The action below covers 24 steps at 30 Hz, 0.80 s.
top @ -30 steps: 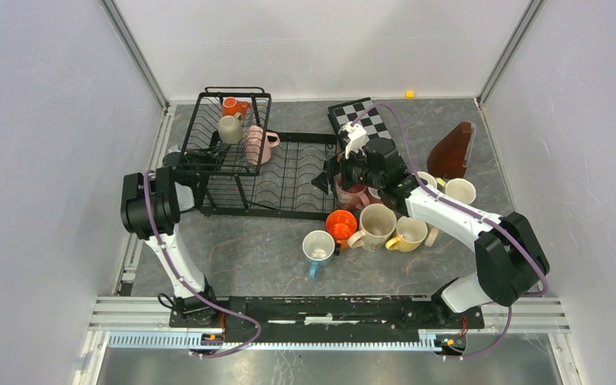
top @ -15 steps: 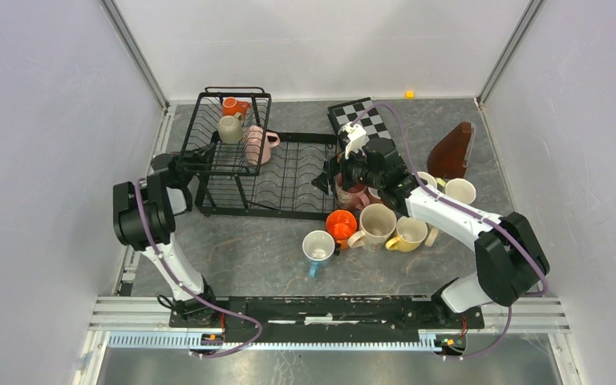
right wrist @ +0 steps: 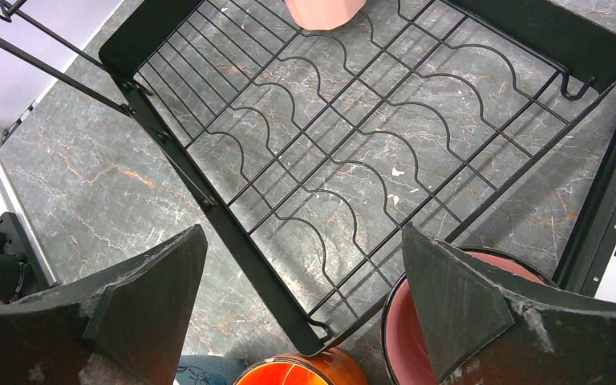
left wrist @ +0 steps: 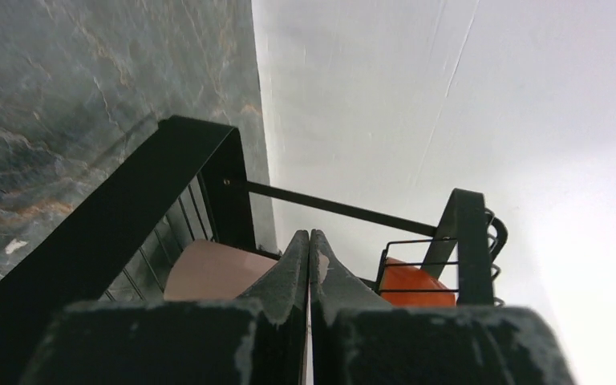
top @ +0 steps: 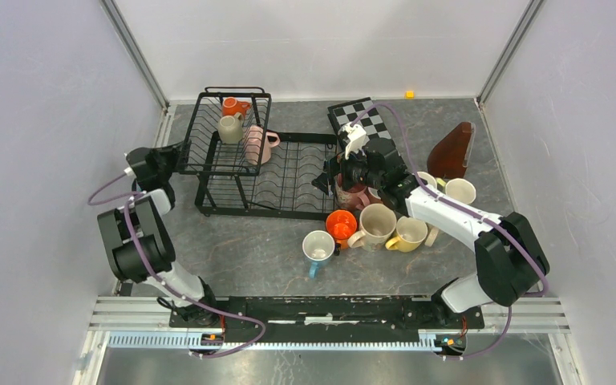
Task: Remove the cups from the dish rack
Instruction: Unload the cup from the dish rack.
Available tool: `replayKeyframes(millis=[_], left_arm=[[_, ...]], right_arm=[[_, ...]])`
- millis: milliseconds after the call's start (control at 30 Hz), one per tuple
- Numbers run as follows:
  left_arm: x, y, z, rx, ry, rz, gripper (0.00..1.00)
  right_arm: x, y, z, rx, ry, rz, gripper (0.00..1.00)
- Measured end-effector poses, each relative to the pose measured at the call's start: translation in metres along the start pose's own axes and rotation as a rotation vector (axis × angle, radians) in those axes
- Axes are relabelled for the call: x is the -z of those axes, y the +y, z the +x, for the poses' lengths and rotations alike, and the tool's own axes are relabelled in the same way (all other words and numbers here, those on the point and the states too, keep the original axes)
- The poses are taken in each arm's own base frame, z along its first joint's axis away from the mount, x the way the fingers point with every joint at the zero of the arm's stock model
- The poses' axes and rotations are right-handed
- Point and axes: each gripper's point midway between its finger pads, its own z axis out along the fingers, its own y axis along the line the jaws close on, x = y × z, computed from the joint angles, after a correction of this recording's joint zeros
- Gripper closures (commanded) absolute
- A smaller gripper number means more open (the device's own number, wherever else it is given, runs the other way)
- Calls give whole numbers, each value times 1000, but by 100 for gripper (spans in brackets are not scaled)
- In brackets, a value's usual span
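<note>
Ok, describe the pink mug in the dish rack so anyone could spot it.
Find the black wire dish rack, back left of the table. On its flat tray, beside the tall basket, is the pink mug. The orange mug and beige mug sit inside the basket; only this one is on the tray.

The top camera is looking down from above and behind the arms, far enough off to be taking in the whole table (top: 233,257). The left wrist camera is sitting just behind the left pincer (left wrist: 310,245), looking along its pressed-together fingers, very near the rack (left wrist: 208,160). Past the tips an orange cup (left wrist: 413,289) is showing. The right wrist camera is looking steeply down between the spread fingers of the right pincer (right wrist: 301,233), close over the rack's flat tray, a pink cup (right wrist: 321,10) lying well ahead of the tips. The top view is sharing the basket and orange cup with the left wrist view, and the tray and pink cup with the right.
</note>
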Motion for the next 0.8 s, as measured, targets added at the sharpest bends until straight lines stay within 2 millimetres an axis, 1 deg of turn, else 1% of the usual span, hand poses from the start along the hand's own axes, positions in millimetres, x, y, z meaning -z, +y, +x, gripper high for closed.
replayKeyframes(millis=[133, 267, 333, 400, 500, 533, 633, 700, 800], left_arm=[[9, -27, -9, -92, -52, -9, 98], [24, -64, -15, -206, -108, 5, 97], [31, -83, -18, -255, -132, 16, 97], [35, -96, -20, -299, -145, 20, 94], [42, -116, -20, -360, -155, 23, 83], [45, -123, -18, -381, -154, 20, 80], [53, -145, -10, -453, -142, 23, 66], [59, -160, 0, -502, -125, 35, 54], [73, -184, 29, -585, -76, 72, 37]], right_arm=[[0, 0, 0, 0, 0, 0, 2], [0, 1, -3, 3, 2, 1, 2], [0, 2, -8, 11, -6, -1, 2], [0, 3, -17, 19, -22, -4, 2], [-3, 5, -30, 32, -43, -9, 2], [-5, 5, -34, 35, -48, -9, 2], [-14, 3, -42, 42, -51, -7, 2], [-21, 1, -47, 46, -49, -5, 2], [-34, -3, -52, 56, -49, -3, 2]])
